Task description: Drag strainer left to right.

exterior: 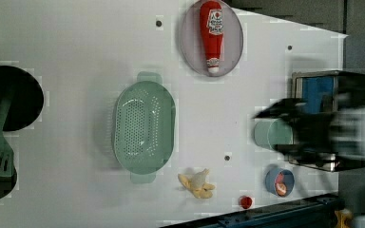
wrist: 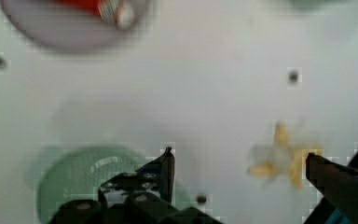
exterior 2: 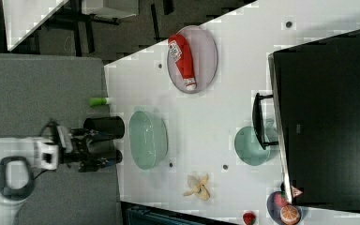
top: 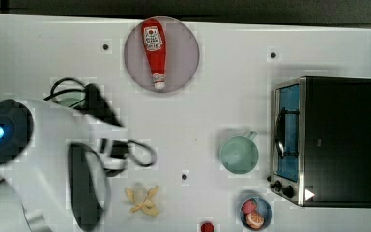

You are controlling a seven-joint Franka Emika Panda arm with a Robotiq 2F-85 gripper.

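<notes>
Overhead, strainer [top: 70,101] mostly hidden beneath the arm; end effector [wrist: 240,161] fingers spread apart, empty.

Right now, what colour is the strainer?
Pale green, dotted with small holes; the strainer shows best in the left view.

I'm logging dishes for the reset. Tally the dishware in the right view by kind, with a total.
Pale green oblong perforated plastic strainer: 1
Mint-green round mug with a handle: 1
Grey round plate under the red ketchup bottle: 1
Blue bowl holding fruit: 1
Total: 4
</notes>
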